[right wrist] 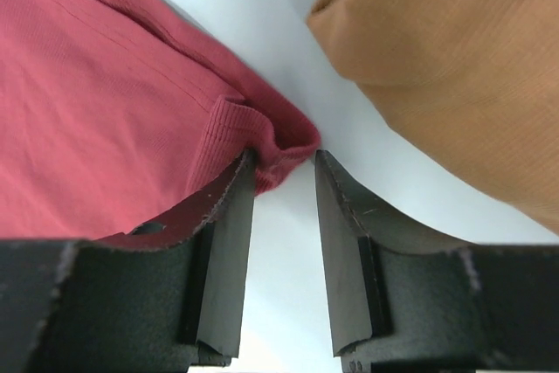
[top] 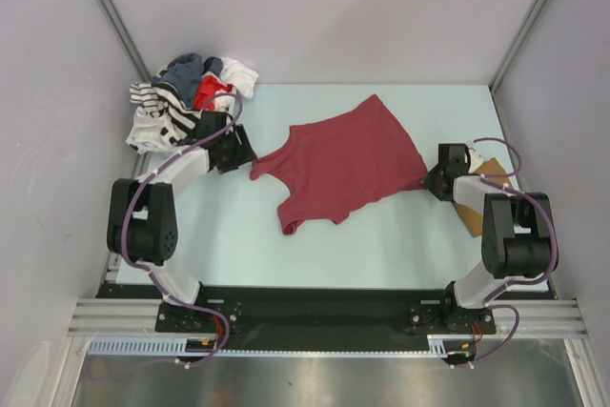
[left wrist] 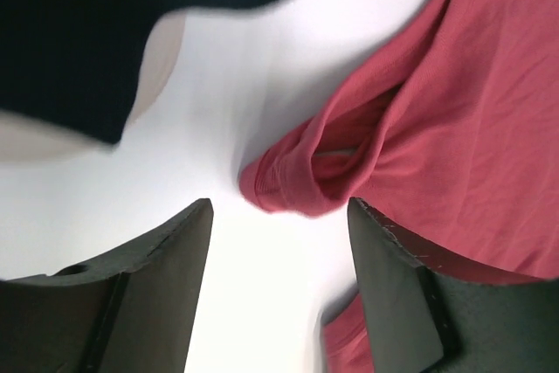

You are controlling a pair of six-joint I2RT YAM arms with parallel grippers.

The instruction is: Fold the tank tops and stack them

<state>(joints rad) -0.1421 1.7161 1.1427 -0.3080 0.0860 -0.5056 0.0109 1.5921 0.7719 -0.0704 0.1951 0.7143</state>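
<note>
While the red tank top lies spread across the middle of the table, both arms are down at its edges. It sits at a slant, hem toward the right and straps toward the left, mostly flat with a few soft wrinkles.

Over on the left, the left gripper is low at the top's shoulder strap. In the wrist view the jaws stand wide apart with bare table between them. The looped end of the strap curls just ahead of the fingertips, closer to the right-hand finger, and nothing is held. A dark cloth fills the upper left of that view. Just behind this arm, a pile of mixed clothes is heaped in the far left corner: stripes, white, blue-grey and a flash of red.

On the right, the right gripper is at the hem corner. Up close, its jaws are only narrowly parted. The ribbed hem corner sits right at the tips and touches the left finger, but table shows through the gap, so the cloth is not pinched. The tan tank top lies folded just beside it, close to the red one without touching it, and from above it is partly hidden under the right arm.
</note>
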